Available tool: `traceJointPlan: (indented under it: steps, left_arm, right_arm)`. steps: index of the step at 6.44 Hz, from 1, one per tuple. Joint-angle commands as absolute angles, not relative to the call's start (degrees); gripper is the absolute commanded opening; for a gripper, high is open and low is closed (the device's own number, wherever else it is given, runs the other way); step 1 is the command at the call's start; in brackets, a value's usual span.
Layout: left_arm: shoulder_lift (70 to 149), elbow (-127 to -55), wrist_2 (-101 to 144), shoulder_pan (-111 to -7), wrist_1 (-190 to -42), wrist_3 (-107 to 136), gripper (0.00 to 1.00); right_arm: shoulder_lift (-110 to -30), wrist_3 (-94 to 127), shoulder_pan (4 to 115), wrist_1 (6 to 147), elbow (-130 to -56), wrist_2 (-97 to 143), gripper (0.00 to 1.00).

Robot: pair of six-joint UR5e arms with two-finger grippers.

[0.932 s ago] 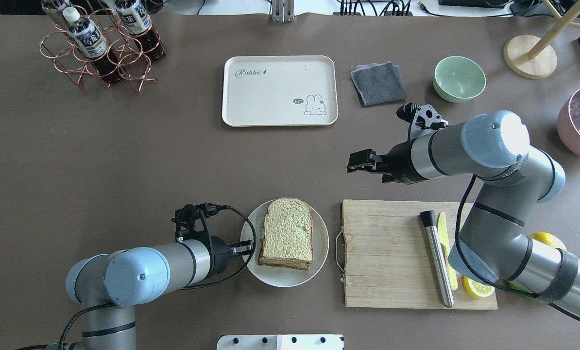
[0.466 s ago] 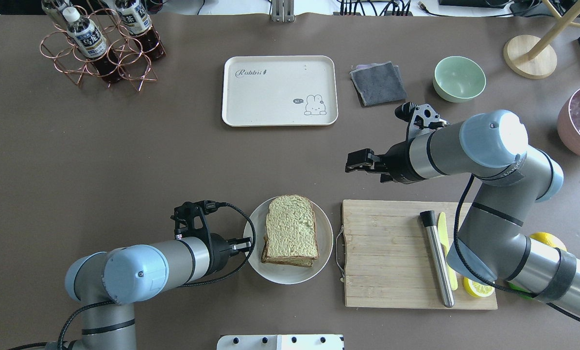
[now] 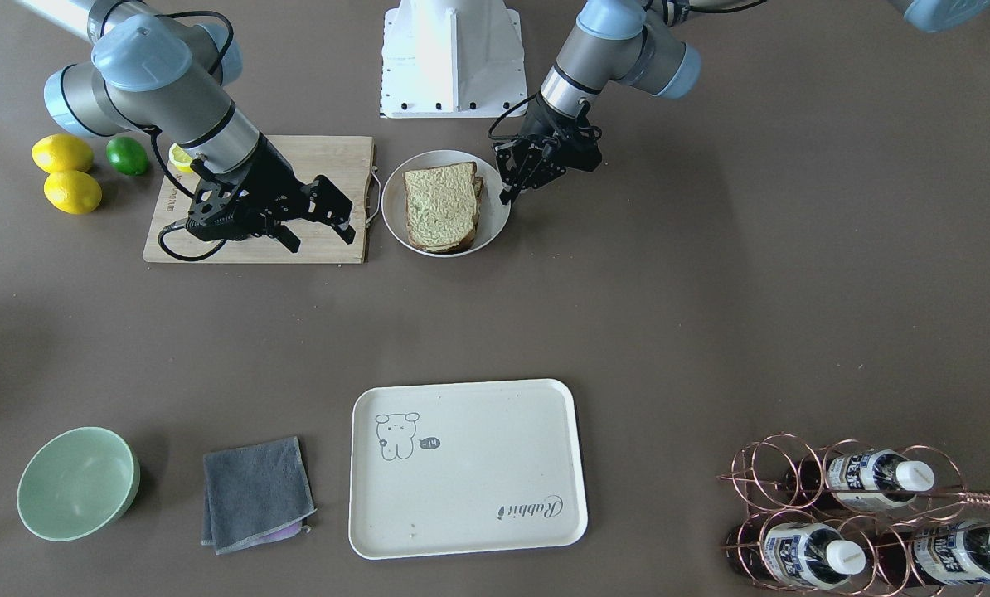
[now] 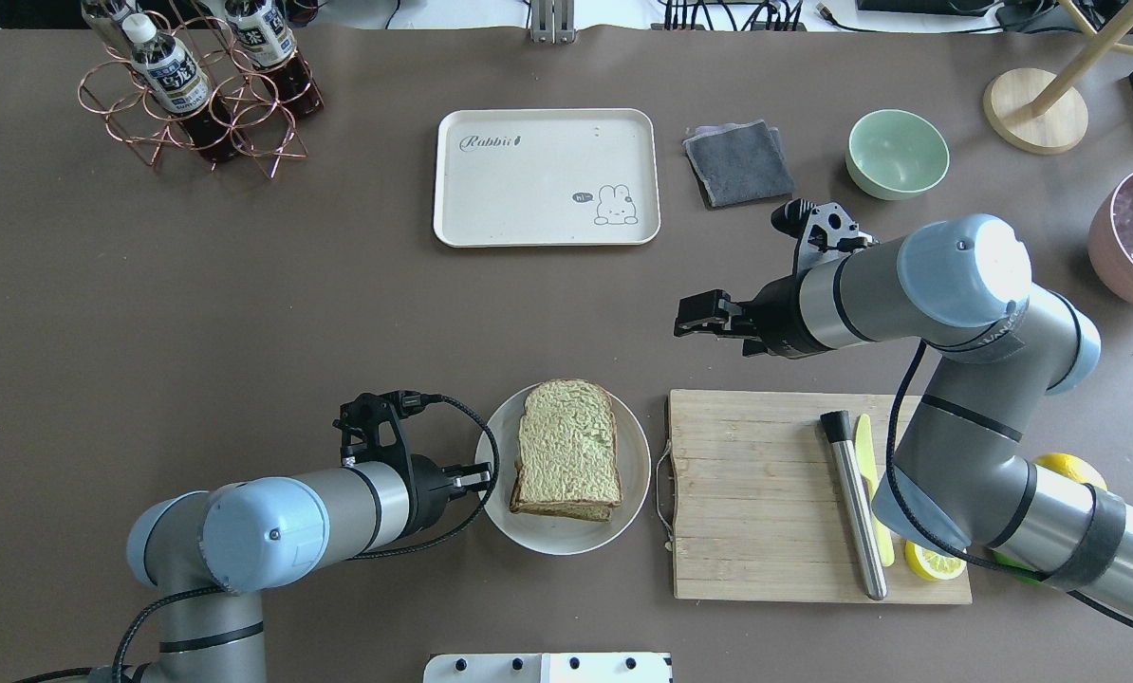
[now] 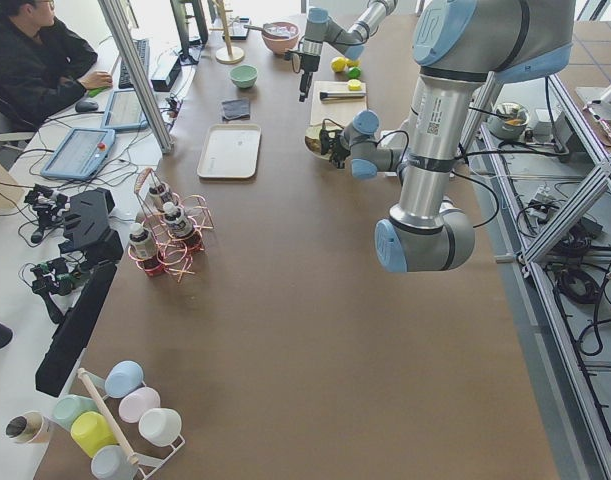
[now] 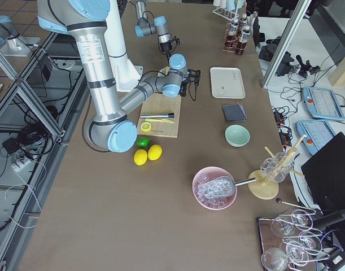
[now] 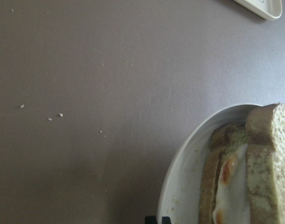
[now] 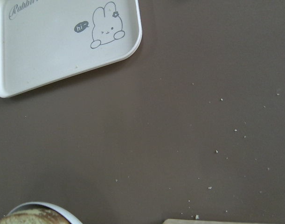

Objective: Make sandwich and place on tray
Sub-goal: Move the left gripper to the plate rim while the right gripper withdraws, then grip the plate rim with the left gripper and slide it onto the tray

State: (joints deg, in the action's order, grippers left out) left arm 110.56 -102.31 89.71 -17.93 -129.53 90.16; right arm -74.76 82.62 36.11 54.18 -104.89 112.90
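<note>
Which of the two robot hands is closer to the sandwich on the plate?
The left. The left gripper sits right beside the sandwich, at the plate's rim. The right gripper hovers farther off, toward the tray.

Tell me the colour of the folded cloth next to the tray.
Dark grey; the cloth shows best in the front-facing view, left of the tray.

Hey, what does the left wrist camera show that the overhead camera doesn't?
Only the left wrist view shows the sandwich from the side, with the white fried egg between its two slices. Only the overhead view shows the cutting board, the green bowl, the grey cloth and both arms. Both show the sandwich on the white plate, and the tray, though the wrist view catches only its corner.
</note>
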Motion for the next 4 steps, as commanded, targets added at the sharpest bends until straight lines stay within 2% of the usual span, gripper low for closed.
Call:
traceJointPlan:
  steps: [1, 3, 4]
  left_arm:
    - [110.8, -102.2, 94.6, -23.2, -127.3, 90.0, 0.0]
    - [114.0, -101.0, 95.2, -27.9, -125.0, 90.3, 0.0]
    - [118.2, -98.0, 95.6, -31.3, -121.1, 91.1, 0.0]
  right_arm:
    - [-78.5, 82.5, 36.8, 54.1, -108.6, 115.2, 0.99]
    - [-81.7, 82.4, 38.3, 53.1, -110.3, 117.1, 0.99]
    - [-83.1, 82.4, 38.6, 50.6, -110.1, 117.2, 0.99]
